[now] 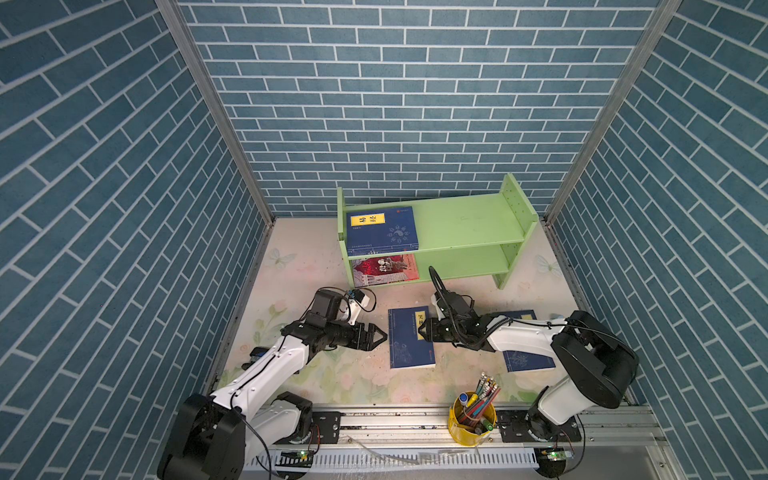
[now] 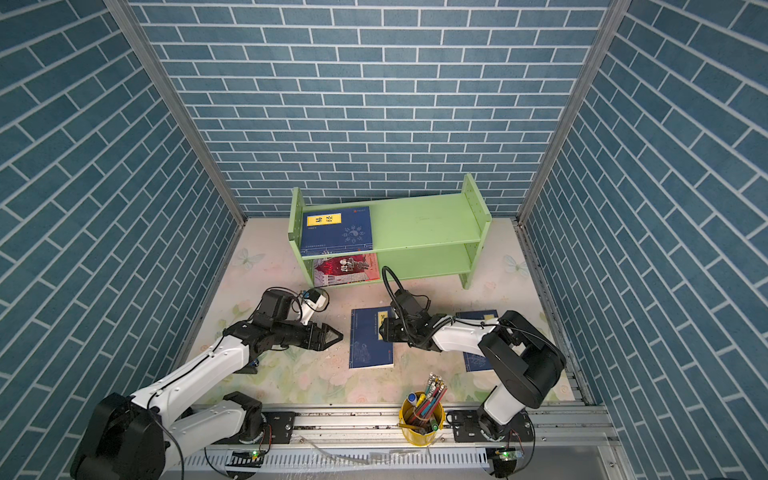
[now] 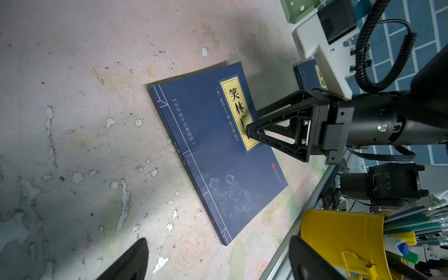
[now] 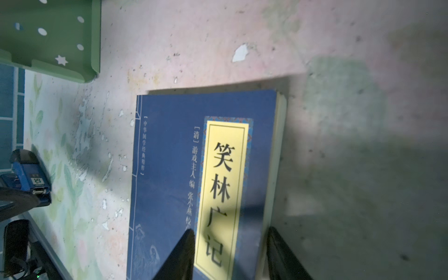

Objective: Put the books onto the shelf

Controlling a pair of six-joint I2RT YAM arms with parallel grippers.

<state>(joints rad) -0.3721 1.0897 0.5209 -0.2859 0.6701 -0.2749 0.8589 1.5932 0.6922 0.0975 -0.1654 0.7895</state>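
Blue-brick walls (image 1: 415,104), floral tabletop (image 1: 332,374); left end effector (image 1: 384,337) agape — right end effector (image 1: 419,331) parted over navy book (image 1: 405,347)

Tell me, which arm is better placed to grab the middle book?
Probably right. The right gripper straddles the edge of the book by its yellow label, jaws open; the left gripper hangs open short of the opposite edge.

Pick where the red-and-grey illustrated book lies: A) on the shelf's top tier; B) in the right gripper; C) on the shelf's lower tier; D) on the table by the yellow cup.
C: the red-and-grey book lies flat on the lower tier of the shelf, beneath the navy book on the top tier.
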